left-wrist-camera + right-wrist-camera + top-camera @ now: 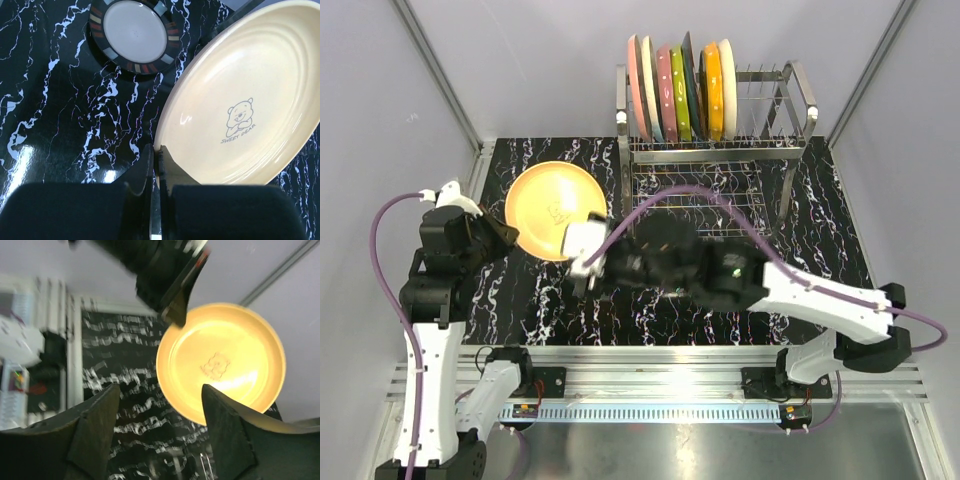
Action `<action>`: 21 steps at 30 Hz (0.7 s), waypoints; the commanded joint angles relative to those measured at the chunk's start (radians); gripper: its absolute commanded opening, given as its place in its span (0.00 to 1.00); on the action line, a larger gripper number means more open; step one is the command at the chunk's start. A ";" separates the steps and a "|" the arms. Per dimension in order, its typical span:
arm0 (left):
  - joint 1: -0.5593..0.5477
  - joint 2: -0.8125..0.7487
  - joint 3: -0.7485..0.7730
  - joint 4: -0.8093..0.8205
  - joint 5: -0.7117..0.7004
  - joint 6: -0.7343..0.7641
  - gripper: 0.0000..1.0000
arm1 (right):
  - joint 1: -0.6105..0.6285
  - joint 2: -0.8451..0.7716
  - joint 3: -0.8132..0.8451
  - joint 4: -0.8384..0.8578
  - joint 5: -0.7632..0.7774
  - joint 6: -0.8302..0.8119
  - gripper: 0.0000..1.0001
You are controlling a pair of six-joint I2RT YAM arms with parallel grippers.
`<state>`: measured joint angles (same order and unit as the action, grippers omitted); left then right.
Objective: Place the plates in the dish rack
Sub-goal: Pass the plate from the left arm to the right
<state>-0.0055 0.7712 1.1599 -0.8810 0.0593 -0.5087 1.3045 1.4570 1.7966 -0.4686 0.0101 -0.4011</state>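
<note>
My left gripper (157, 160) is shut on the rim of a cream-yellow plate (245, 105) with a bear print and holds it tilted above the table; both also show in the top view, the gripper (506, 235) and the plate (552, 208). My right gripper (160, 390) is open and empty, just right of that plate (220, 360) and apart from it; in the top view it (582, 268) is at the plate's near right edge. A black-rimmed plate (134, 36) lies flat on the table. The dish rack (790, 110) at the back holds several upright plates (680, 90).
The table top is black marble-patterned (520, 300). White walls close in on the left, right and back. The right arm (800, 295) stretches across the middle of the table in front of the rack. The rack's right-hand tines (765, 105) hold nothing.
</note>
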 commanded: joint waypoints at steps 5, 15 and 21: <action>0.004 -0.055 -0.042 -0.001 0.108 0.015 0.00 | 0.105 -0.006 -0.322 0.152 0.329 -0.199 0.89; 0.004 -0.121 -0.114 -0.030 0.224 -0.004 0.00 | 0.187 0.130 -0.467 0.404 0.635 -0.447 0.99; 0.002 -0.128 -0.143 -0.024 0.266 -0.011 0.00 | 0.185 0.230 -0.525 0.559 0.763 -0.593 1.00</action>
<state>-0.0055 0.6529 1.0237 -0.9504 0.2451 -0.5053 1.4910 1.6569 1.2823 -0.0406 0.6502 -0.8833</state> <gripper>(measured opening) 0.023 0.993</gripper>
